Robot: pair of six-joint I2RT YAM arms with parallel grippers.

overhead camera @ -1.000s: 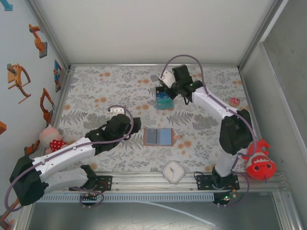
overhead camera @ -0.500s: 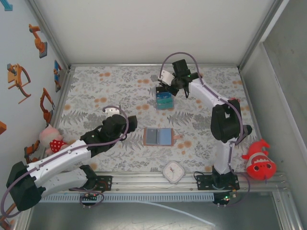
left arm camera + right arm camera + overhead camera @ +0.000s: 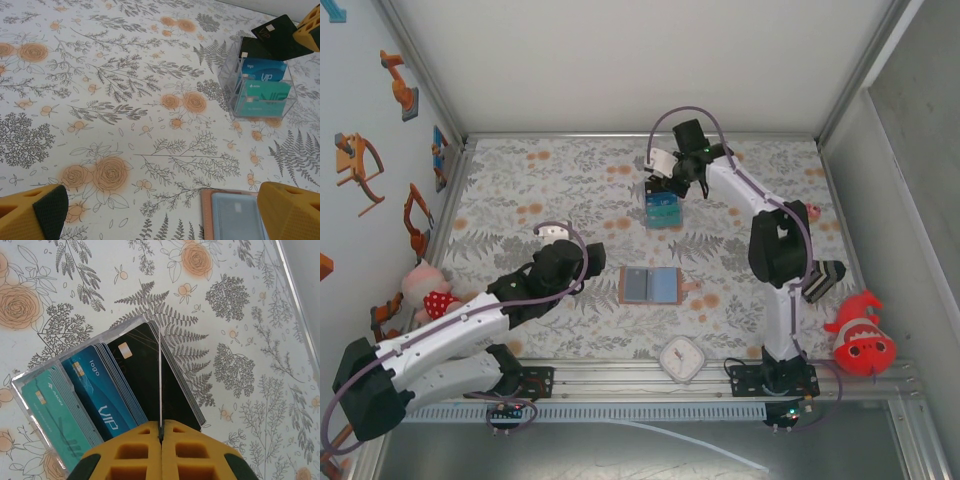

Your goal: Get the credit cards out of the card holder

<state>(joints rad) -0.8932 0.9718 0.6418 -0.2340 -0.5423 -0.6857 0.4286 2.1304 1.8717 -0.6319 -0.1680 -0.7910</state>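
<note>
Black card [image 3: 277,36] pinched in right tool [image 3: 161,434], over clear box [image 3: 226,82]

Glossy smooth plastic cards [image 3: 100,395], clear shiny plastic box [image 3: 25,390], matt flower-printed table [image 3: 125,75] cover, smooth matt brown leather-look wallet [image 3: 650,285], matt yellow plastic right claw [image 3: 161,429]

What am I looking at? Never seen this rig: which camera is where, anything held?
Two robot arms bolted at the near edge of a flowered table. One picture looks down from above and behind them; the other two come from a camera on each wrist, yellow fingers in view. On the table: an open brown wallet, a clear box of teal, blue and black cards, a white square object. The left gripper is open and empty near the wallet; the right gripper is shut on a black card at the box.
</note>
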